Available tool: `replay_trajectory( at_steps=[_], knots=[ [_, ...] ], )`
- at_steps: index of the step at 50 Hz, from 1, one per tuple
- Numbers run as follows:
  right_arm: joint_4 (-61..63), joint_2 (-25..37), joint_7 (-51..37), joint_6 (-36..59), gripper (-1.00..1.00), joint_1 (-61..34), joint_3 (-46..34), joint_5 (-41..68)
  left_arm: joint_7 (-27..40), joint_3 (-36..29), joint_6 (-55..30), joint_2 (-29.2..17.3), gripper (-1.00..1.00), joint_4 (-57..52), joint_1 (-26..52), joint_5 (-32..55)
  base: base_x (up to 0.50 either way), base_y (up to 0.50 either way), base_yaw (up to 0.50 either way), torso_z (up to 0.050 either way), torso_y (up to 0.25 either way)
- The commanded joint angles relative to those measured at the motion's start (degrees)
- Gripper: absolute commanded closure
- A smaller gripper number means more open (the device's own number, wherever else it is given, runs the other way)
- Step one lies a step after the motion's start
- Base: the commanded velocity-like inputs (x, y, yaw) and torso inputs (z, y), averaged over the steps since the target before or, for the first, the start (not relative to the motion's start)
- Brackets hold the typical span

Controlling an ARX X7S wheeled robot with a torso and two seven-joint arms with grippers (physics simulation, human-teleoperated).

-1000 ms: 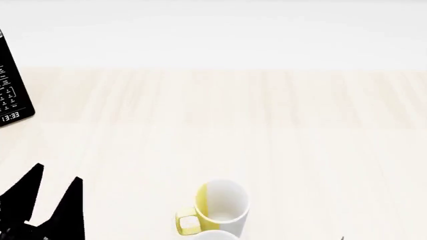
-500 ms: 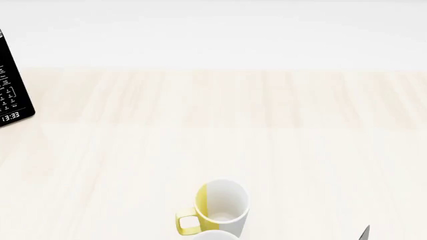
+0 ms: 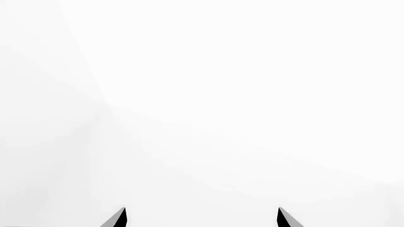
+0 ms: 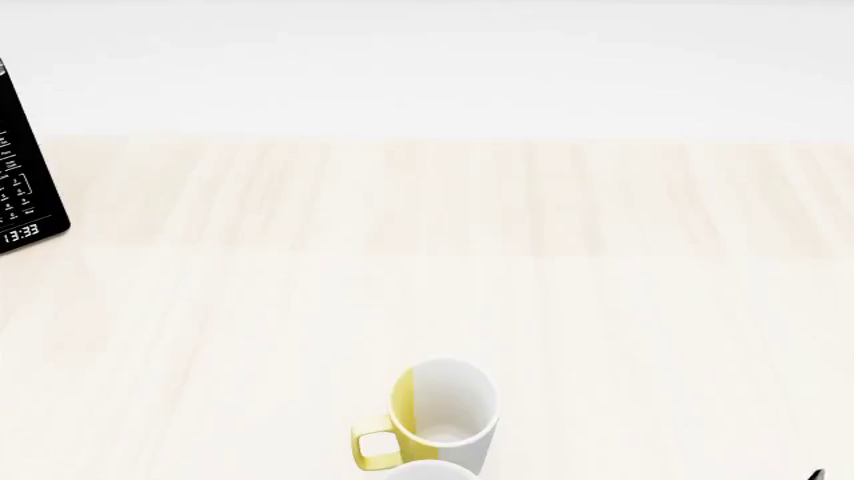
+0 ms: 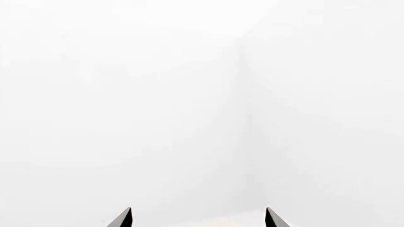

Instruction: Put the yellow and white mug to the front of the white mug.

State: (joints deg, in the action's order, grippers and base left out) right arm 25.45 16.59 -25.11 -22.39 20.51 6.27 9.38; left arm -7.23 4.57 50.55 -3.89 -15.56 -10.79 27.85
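The yellow and white mug (image 4: 441, 412) stands upright on the light wooden table (image 4: 534, 280) near the bottom of the head view, its yellow handle toward the left. The rim of the white mug (image 4: 430, 470) just shows at the bottom edge, right in front of it. My left gripper (image 3: 202, 217) is open and empty, its two tips wide apart, facing blank white. My right gripper (image 5: 197, 217) is open and empty too, facing white wall with a sliver of table. Only a dark speck of the right arm (image 4: 817, 474) shows in the head view.
A black appliance (image 4: 24, 170) with a keypad and a clock display stands at the table's far left edge. A white wall rises behind the table.
The left gripper, at the bottom left one second ago, has gone out of the head view. The right arm's dark tip has dropped lower and further right. The mugs have not moved.
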Motion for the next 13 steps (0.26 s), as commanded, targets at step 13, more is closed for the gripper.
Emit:
replay_trajectory(
  at_steps=[13],
  knots=[
    [0.11,1.15,2.92,-11.12,-1.0,3.89,-0.46,-3.2,8.19,1.03,-8.8,-2.16,-1.0,-1.97,0.8,-4.14,0.0,0.0,0.0,0.0,0.0]
  ],
)
